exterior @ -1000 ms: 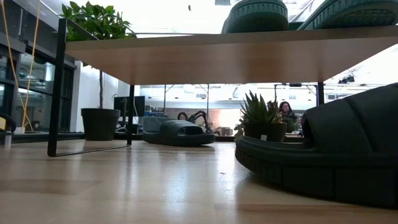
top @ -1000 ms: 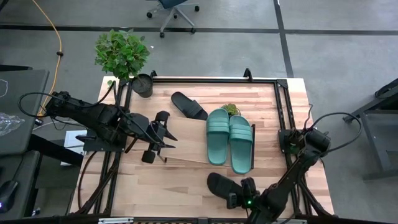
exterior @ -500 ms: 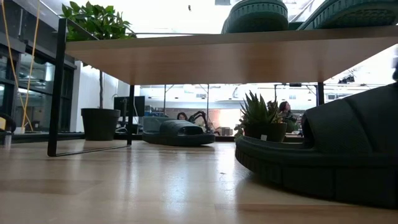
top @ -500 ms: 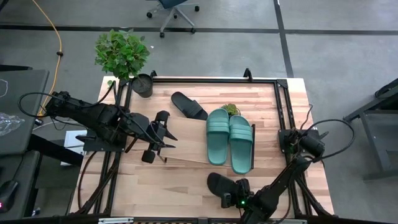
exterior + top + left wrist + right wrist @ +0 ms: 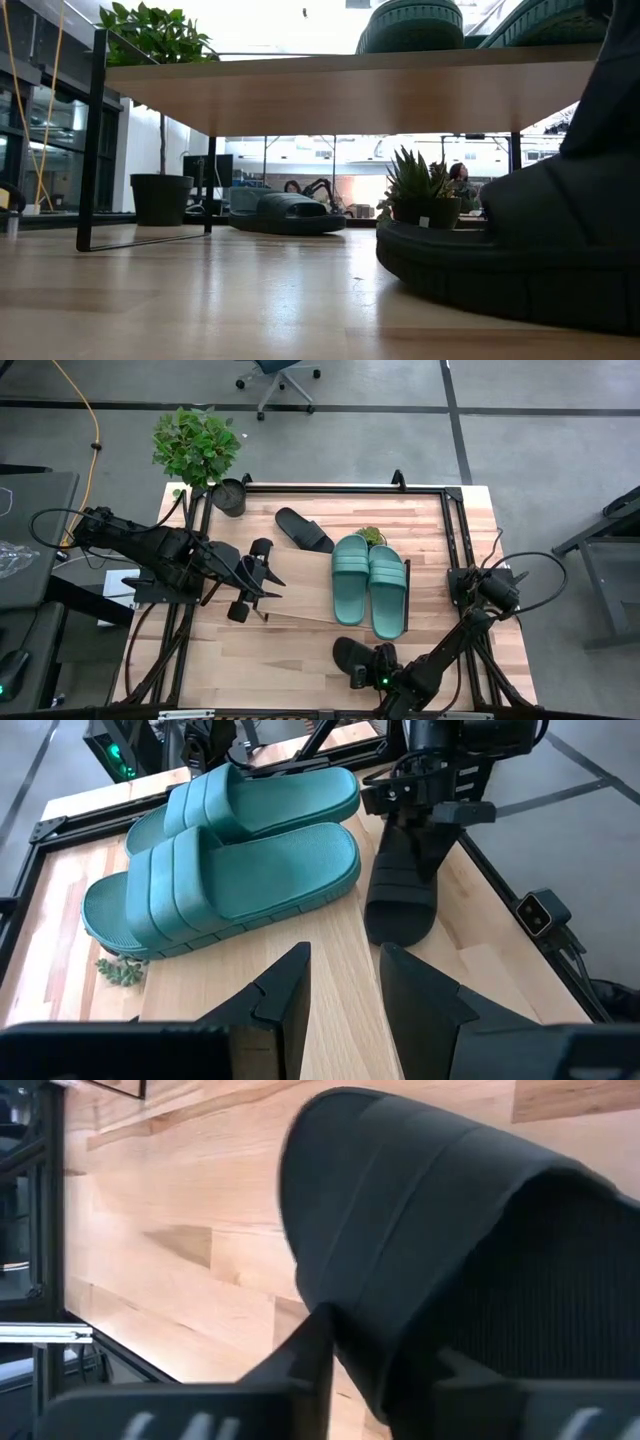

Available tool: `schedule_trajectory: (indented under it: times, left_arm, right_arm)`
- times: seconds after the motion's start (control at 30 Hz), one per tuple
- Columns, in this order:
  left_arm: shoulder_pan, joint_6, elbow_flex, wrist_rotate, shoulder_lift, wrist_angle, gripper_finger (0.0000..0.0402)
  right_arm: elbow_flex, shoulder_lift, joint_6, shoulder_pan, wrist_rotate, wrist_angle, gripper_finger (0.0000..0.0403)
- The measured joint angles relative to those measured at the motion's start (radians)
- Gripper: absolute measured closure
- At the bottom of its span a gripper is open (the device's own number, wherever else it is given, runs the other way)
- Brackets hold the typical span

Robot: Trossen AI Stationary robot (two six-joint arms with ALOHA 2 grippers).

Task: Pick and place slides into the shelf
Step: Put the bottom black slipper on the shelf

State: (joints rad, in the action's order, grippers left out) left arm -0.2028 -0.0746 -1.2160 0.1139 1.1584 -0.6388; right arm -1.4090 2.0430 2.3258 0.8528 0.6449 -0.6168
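Observation:
Two teal slides (image 5: 370,588) lie side by side on the right end of the shelf's light plank (image 5: 300,595). One black slide (image 5: 303,530) lies on the table beyond the shelf. A second black slide (image 5: 344,652) lies sole-down near the table's front edge, and my right gripper (image 5: 366,670) is closing on it. My left gripper (image 5: 268,575) hovers over the shelf's left end, open with nothing between its fingers (image 5: 290,990). My right gripper is closing on the near black slide at the edge of its wide strap (image 5: 370,1320), one finger (image 5: 470,1380) inside under the strap and one (image 5: 310,1350) outside it. The fingers slant down from the near right. The slide's sole (image 5: 480,285) rests on the table.
A small succulent (image 5: 370,537) stands by the teal slides' far ends, and a potted plant (image 5: 228,495) stands at the far left corner. A black metal frame (image 5: 455,550) runs along the table's edges. Bare wood (image 5: 250,655) lies left of the near slide.
My right gripper has come down and toward the table's left along the near edge, onto the near black slide's strap. In the low view it now shows above that strap. The slide stays where it was.

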Motion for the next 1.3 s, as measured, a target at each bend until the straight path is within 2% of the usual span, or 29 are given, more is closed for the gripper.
schedule_trajectory:
  times: [0.13, 0.2, 0.53, 0.9, 1.3]
  left_arm:
    - [0.0, 0.0, 0.0, 0.0, 0.0, 0.0, 0.0291]
    - [0.0, 0.0, 0.0, 0.0, 0.0, 0.0, 0.0291]
    - [0.0, 0.0, 0.0, 0.01, 0.0, 0.001, 0.0291]
    - [0.0, 0.0, 0.0, 0.027, 0.0, 0.011, 0.0291]
    - [0.0, 0.015, 0.0, 0.029, 0.0, 0.011, 0.0291]
  right_arm:
    - [0.0, 0.0, -0.004, 0.006, 0.001, 0.008, 0.0391]
    - [0.0, 0.0, -0.004, 0.012, 0.002, 0.012, 0.0398]
    - [-0.035, 0.0, -0.006, 0.031, -0.029, 0.052, 0.0401]
    - [-0.237, 0.0, -0.076, 0.031, -0.019, -0.171, 0.0402]
    - [-0.429, 0.0, -0.25, 0.047, -0.054, -0.188, 0.0403]
